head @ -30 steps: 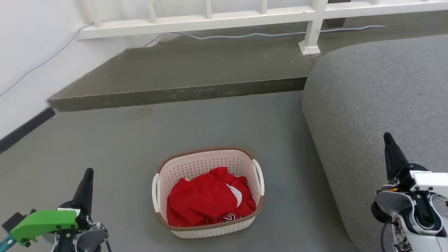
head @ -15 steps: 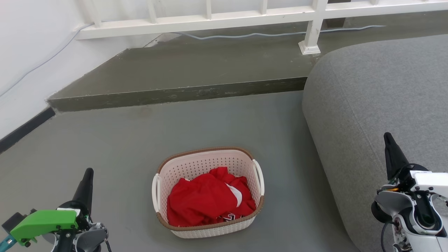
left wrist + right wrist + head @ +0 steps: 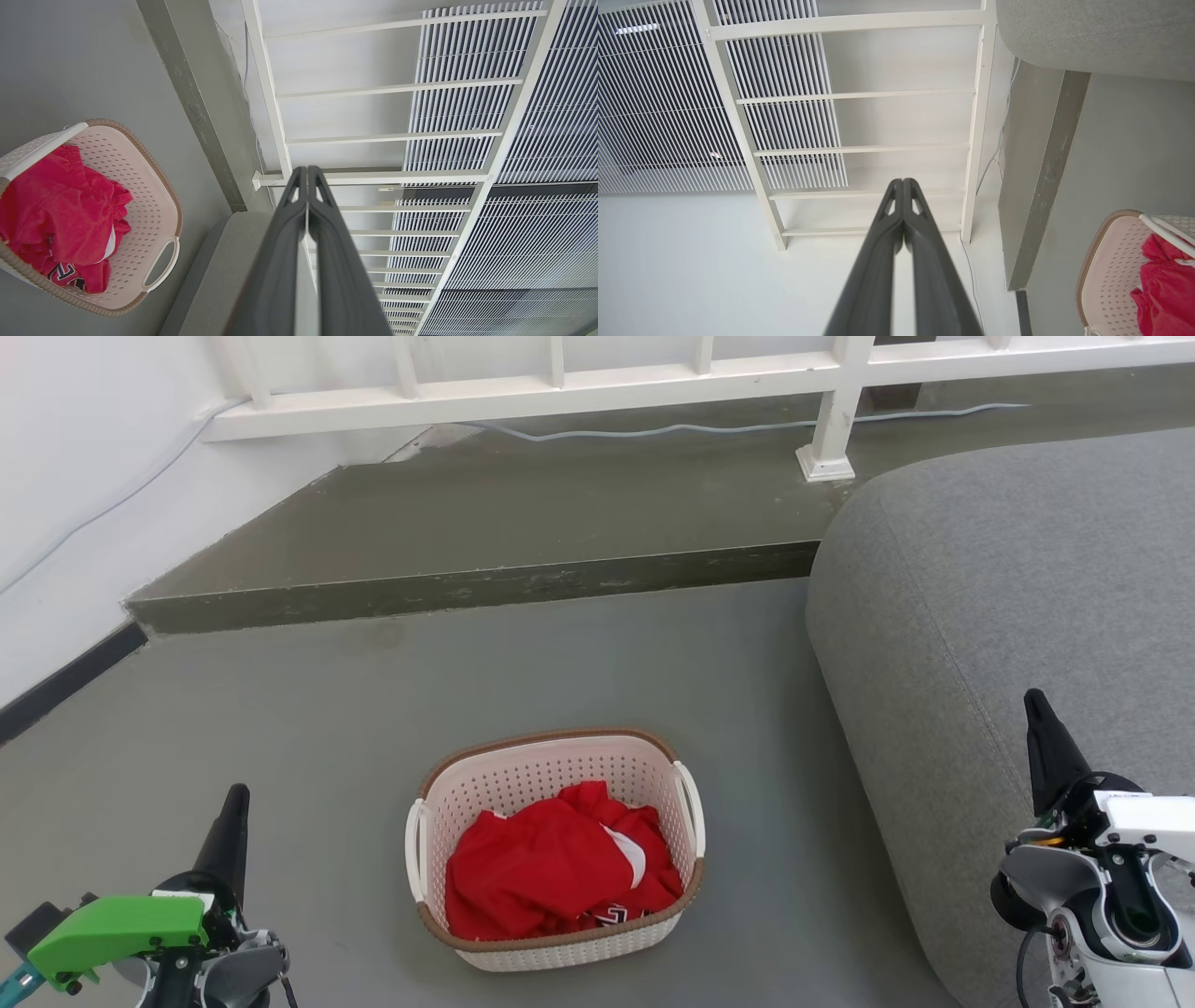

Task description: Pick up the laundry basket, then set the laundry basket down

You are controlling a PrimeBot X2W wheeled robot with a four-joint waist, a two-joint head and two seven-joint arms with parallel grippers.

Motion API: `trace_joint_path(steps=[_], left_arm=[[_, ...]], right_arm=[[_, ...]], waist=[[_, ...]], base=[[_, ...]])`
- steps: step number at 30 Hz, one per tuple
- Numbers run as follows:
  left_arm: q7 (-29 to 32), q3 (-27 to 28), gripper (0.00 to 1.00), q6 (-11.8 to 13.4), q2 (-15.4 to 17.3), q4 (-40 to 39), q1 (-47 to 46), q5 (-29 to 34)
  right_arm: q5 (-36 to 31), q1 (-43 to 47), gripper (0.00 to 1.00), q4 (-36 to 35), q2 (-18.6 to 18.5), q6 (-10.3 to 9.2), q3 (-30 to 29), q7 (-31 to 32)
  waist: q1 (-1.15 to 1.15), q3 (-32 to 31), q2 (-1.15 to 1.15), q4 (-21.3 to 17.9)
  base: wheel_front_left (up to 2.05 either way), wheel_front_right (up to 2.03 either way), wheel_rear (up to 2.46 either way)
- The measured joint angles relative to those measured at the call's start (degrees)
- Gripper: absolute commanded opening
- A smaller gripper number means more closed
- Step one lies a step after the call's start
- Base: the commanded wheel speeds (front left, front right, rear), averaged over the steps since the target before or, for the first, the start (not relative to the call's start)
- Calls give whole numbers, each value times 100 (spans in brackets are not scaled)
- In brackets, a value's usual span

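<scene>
Nothing has moved over the last second: basket, arms and camera all sit as they did. The basket stands upright on the floor, between the two arms and near the grey sofa. Red clothing is heaped inside, and nothing touches its white handle. The left end effector hangs low at the left, well apart from the basket. The left wrist view shows its fingers pressed together along their length on nothing. The right end effector hangs before the sofa, also well apart from the basket, and its fingers are likewise together and empty. As for progress, the basket rests on the floor with neither arm holding it. That would fit a basket waiting to be lifted just as well as one already carried and put back. Nothing in the scene, such as a tilt or spilled clothing, settles which.
</scene>
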Motion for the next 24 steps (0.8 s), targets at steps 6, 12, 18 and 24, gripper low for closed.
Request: trace_joint_path(steps=[6, 12, 18, 24], left_arm=[[0, 0, 0, 0, 0, -1, 0, 0], [0, 0, 0, 0, 0, -1, 0, 0], [0, -1, 0, 0, 0, -1, 0, 0], [0, -1, 0, 0, 0, -2, 0, 0]], right_arm=[[0, 0, 0, -1, 1, 0, -2, 1], [0, 1, 0, -1, 1, 0, -3, 1], [0, 1, 0, -2, 2, 0, -5, 1], [0, 1, 0, -2, 2, 0, -8, 1]], waist=[[0, 0, 0, 0], [0, 0, 0, 0], [0, 0, 0, 0], [0, 0, 0, 0]], base=[[0, 0, 0], [0, 0, 0], [0, 0, 0], [0, 0, 0]])
